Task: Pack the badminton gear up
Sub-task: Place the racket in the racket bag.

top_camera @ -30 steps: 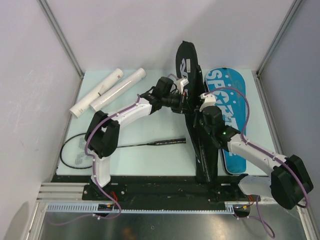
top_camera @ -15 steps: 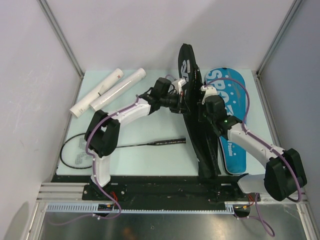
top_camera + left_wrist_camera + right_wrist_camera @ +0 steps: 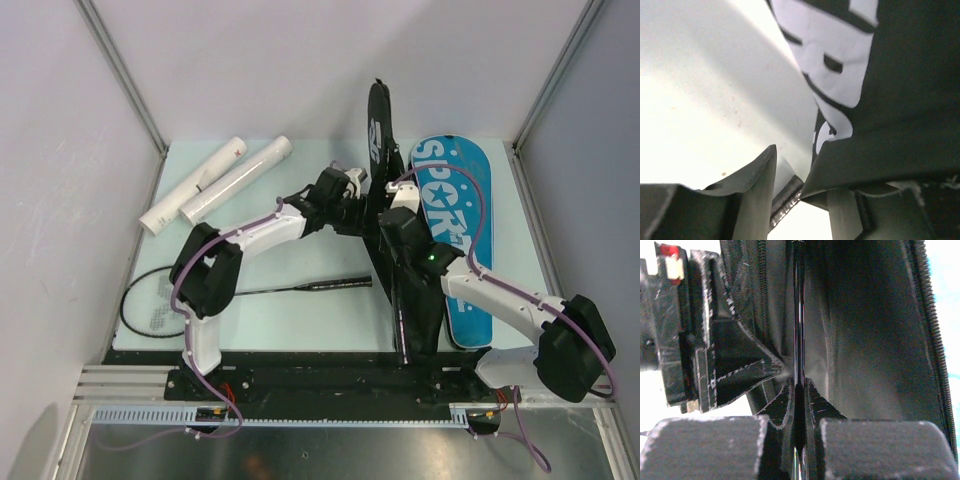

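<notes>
Grips with right jaws clamped on a thin black racket shaft [image 3: 799, 315] inside the black fabric bag, right of centre on the pale desk [image 3: 300, 260]. Holds left jaws apart beside the bag's upright black flap [image 3: 900, 100].

2 tubes [image 3: 237, 179] lie back-left, racket [image 3: 335, 285] front-left, bag [image 3: 455, 200] right, flap [image 3: 377, 130] seemingly upright.

— Where's the top camera?
— High behind the near edge, looking down over the whole table [image 3: 300, 310].
— And the wrist ones?
— Both pressed close against the black bag [image 3: 910, 100], which the overhead view shares.
</notes>
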### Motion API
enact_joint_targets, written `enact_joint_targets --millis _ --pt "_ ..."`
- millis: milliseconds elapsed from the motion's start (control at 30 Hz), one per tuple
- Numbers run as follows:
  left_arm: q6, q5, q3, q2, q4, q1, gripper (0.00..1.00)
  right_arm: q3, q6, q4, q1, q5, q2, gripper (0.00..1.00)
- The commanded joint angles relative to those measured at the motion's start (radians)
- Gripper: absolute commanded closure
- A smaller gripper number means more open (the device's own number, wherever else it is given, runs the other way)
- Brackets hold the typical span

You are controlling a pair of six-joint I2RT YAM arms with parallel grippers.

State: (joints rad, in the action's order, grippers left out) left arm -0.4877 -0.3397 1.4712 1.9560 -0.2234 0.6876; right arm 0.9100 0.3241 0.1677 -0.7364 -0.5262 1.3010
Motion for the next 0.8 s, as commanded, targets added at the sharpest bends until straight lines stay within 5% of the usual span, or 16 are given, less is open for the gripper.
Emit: enact_joint_targets --millis 0,200,267,300,367,633,767 --pt "0.0 0.186 -0.022 -0.103 -0.044 0.035 0.51 0.076 0.052 -0.102 -0.008 -0.166 -0.051 1.0" --pt "-0.011 0.197 -0.012 -0.115 -0.051 0.092 0.49 0.098 0.044 -0.108 -0.021 -0.178 -0.026 1.0" --pt "0.012 0.162 0.012 -0.094 -0.059 0.098 0.61 0.099 0.029 -0.115 -0.018 -0.164 -0.026 1.0" --pt "0.029 0.154 0.026 -0.086 -0.071 0.098 0.82 0.101 0.015 -0.122 -0.017 -0.156 -0.025 1.0" --pt "0.084 0.131 0.066 -0.074 -0.124 0.095 1.0 0.099 -0.063 -0.138 0.005 -0.078 -0.028 1.0" --pt "0.222 -0.091 0.034 -0.095 -0.166 0.056 1.0 0.107 -0.206 -0.097 0.219 0.257 -0.058 1.0" --pt "0.244 -0.304 0.034 -0.069 -0.165 0.007 1.0 0.106 -0.377 -0.16 0.22 0.281 -0.04 1.0"
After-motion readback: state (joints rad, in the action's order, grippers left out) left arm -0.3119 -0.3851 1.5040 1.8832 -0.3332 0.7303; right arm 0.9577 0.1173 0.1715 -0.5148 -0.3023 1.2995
